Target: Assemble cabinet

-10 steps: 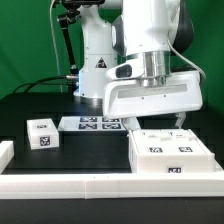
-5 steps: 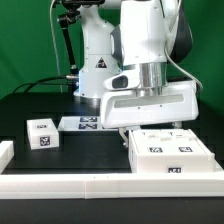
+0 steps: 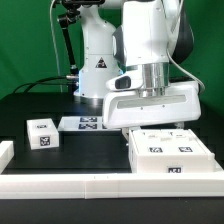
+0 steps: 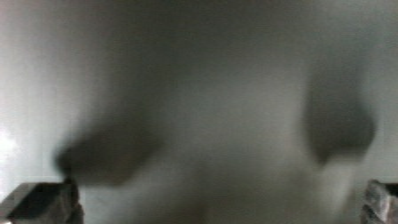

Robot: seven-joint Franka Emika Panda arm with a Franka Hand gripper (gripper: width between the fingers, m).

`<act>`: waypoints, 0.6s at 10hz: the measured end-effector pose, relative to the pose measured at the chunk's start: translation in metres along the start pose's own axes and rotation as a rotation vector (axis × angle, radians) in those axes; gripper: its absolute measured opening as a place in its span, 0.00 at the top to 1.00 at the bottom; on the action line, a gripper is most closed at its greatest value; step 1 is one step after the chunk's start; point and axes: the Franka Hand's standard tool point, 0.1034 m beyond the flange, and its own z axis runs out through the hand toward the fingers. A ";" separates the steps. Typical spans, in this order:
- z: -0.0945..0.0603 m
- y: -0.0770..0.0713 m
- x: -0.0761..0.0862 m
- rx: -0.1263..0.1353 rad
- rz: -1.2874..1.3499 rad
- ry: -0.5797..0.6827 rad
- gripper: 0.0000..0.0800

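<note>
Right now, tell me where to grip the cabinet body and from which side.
Probably take the cabinet body by its far edge, coming straight down from above. It lies flat, broad tagged face up, seemingly too wide to span, so an edge wall suits the fingers. The gripper is open, its fingers down behind that edge.

A robotics laboratory: a white Franka Panda arm [image 3: 150, 45] stands on a black table [image 3: 40, 105] before a plain green backdrop [image 3: 25, 40], with cables [image 3: 40, 86] running to its base. Black-and-white fiducial tags cover the marker board [image 3: 88, 123], a small white cube [image 3: 42, 133] and the white cabinet body [image 3: 170, 152].
</note>
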 end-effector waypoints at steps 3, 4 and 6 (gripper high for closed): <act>0.000 0.000 0.008 0.001 0.001 0.011 0.00; 0.000 0.000 0.015 0.002 -0.004 0.019 0.11; 0.003 0.000 0.020 0.003 -0.016 0.029 0.35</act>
